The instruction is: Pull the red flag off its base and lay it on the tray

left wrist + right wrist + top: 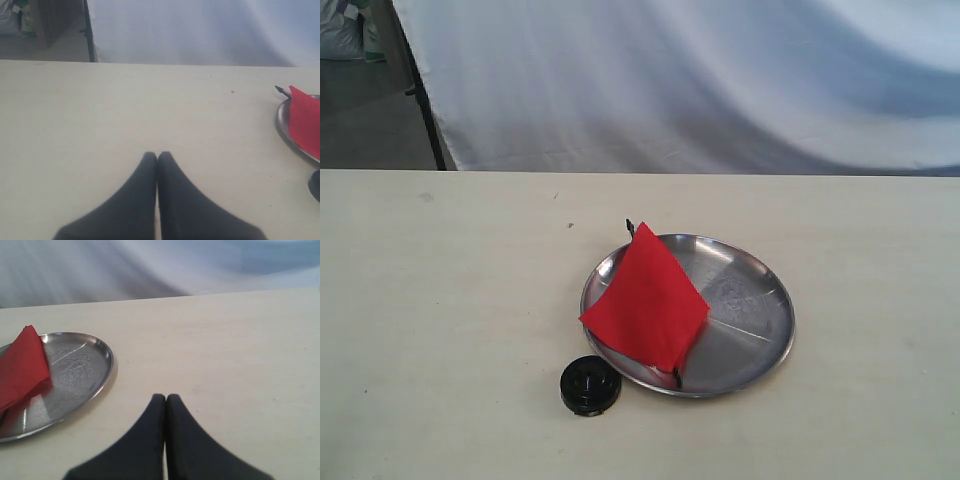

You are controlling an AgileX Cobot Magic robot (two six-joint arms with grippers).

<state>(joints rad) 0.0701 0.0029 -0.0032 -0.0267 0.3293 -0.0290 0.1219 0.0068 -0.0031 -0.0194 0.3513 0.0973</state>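
Lying on the round, shallow, shiny steel tray (750,300): the small bright-red cloth flag (645,298) on its thin black pole. Cloth draped over the tray's left half, pointed tip jutting past the far rim, butt end near the front rim. Judged so placed as the finished delivery: off its mount and flat on the plate, per the task.

Standing on the pale surface (440,300), just beside the tray's front-left rim: the small round black plastic base (590,385), top face up, no pole in it. Task judged complete, with nothing left to move.

Neither arm present in the exterior view.

Left jaws: pressed together tip to tip, holding nothing, poised low over bare surface. Well apart from the tray, visible only at the edge of that wrist view.

Right jaws: likewise closed and empty, over bare surface near the tray's other side, not touching it.

Both poses read as parked clear of the work.
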